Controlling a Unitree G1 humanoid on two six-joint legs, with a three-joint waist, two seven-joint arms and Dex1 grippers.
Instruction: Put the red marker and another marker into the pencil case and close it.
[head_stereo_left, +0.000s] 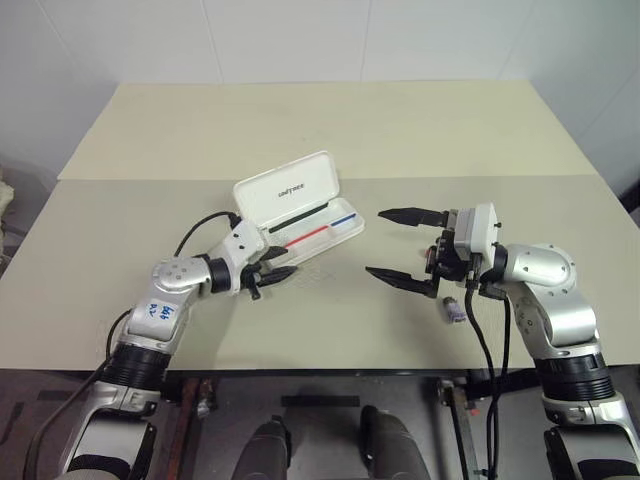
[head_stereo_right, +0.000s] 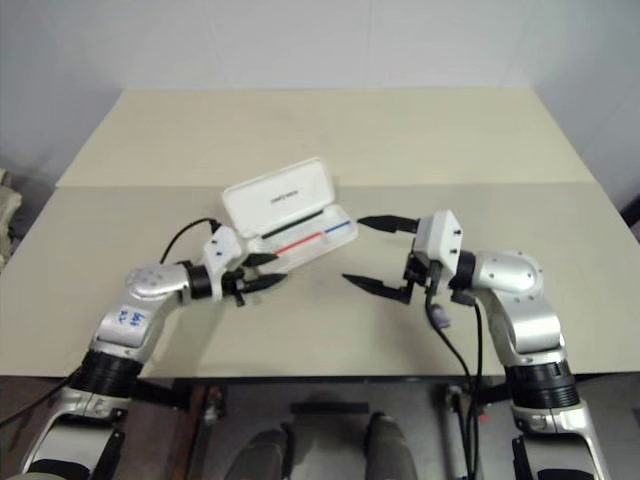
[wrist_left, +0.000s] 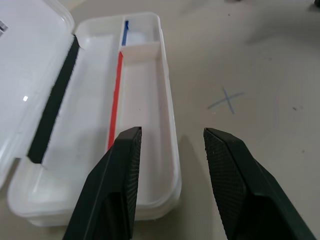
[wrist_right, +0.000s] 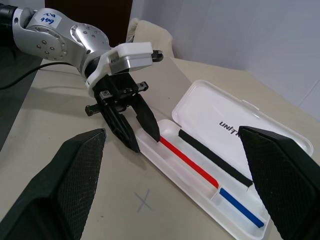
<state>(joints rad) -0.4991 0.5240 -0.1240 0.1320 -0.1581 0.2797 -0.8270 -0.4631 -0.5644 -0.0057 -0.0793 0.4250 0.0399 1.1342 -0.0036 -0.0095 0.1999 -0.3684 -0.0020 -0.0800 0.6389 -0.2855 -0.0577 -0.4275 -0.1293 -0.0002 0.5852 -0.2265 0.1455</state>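
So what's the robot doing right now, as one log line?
case: open, no markers inside | left gripper: open, empty, at case's near end | right gripper: wide open, empty, beside case | purple stub: on table

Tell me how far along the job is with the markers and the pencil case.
Done: only that the pencil case lies open. In hand: nothing. The left pincer hovers open at the near end of the case's tray, and the right pincer stands wide open beside the case; both are empty. Left: the tray holds no marker yet, so both markers must go in and the lid must be shut.
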